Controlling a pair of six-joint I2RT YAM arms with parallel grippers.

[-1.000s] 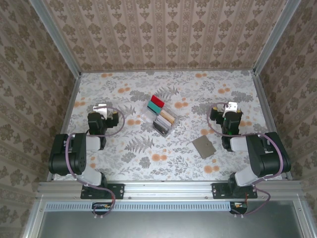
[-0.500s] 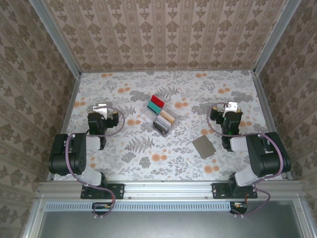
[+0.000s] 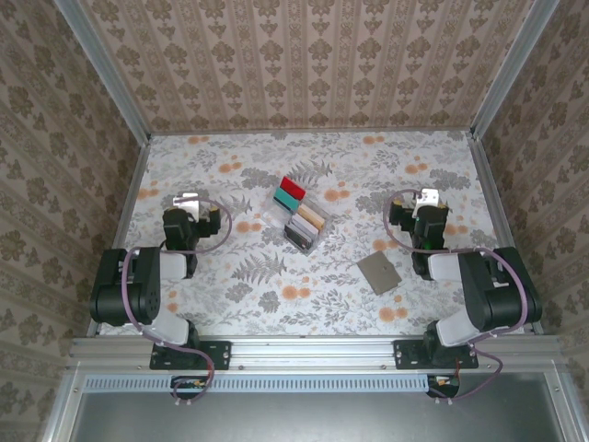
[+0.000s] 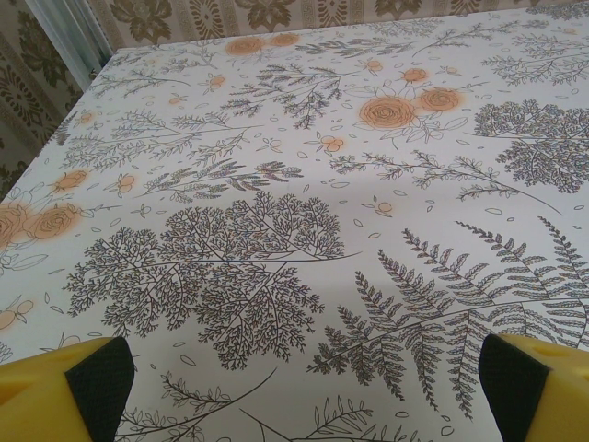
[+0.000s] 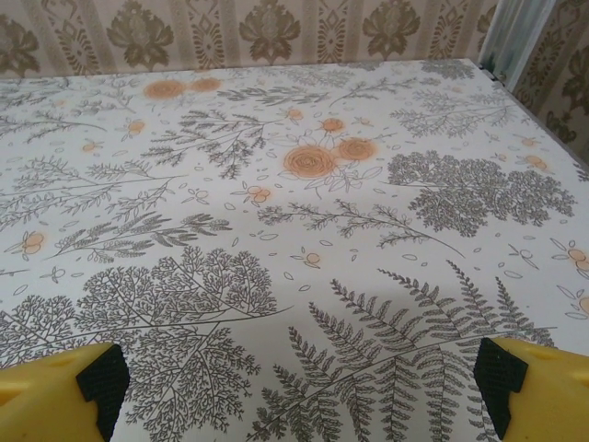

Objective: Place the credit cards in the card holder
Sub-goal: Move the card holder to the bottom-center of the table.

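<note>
The credit cards stand on edge in a clear slotted rack at the table's middle: a red card, a teal card, a tan card and a dark card. The card holder, a flat grey-brown square, lies shut on the cloth to the right of the rack and nearer the arms. My left gripper rests folded back at the left, open, and in its wrist view the left gripper has bare cloth between its yellow fingers. My right gripper sits beyond the card holder, also open; the right gripper holds nothing.
A floral tablecloth covers the whole table. Patterned walls with aluminium posts close it in at the back and sides. A metal rail runs along the near edge by the arm bases.
</note>
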